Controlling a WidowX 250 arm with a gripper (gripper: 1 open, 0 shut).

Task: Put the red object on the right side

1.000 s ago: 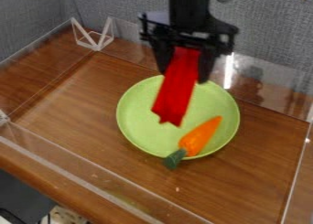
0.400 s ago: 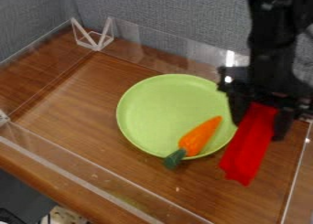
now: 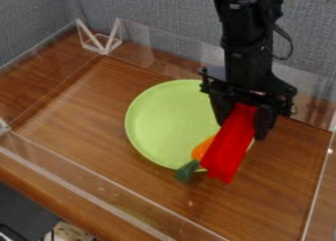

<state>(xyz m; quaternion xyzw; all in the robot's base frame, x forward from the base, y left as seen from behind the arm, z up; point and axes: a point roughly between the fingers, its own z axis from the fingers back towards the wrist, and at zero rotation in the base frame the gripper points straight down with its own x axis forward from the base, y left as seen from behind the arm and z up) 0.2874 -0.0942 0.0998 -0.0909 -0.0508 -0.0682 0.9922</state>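
Note:
My gripper (image 3: 245, 109) points down over the right rim of the green plate (image 3: 160, 119) and is shut on the top end of the red object (image 3: 230, 147). The long red block hangs tilted from the fingers. Its lower end reaches the plate's front right edge, and I cannot tell whether it touches anything. An orange carrot (image 3: 202, 150) with a green top (image 3: 188, 170) lies in the plate there, mostly hidden behind the block.
The plate sits on a brown wooden table (image 3: 79, 97) enclosed by low clear walls (image 3: 79, 191). A white wire stand (image 3: 100, 34) is at the back left corner. Bare wood (image 3: 300, 161) lies right of the plate.
The gripper has carried the red block down and to the right from above the plate's middle. It swung out past the right rim, then came back left over the carrot.

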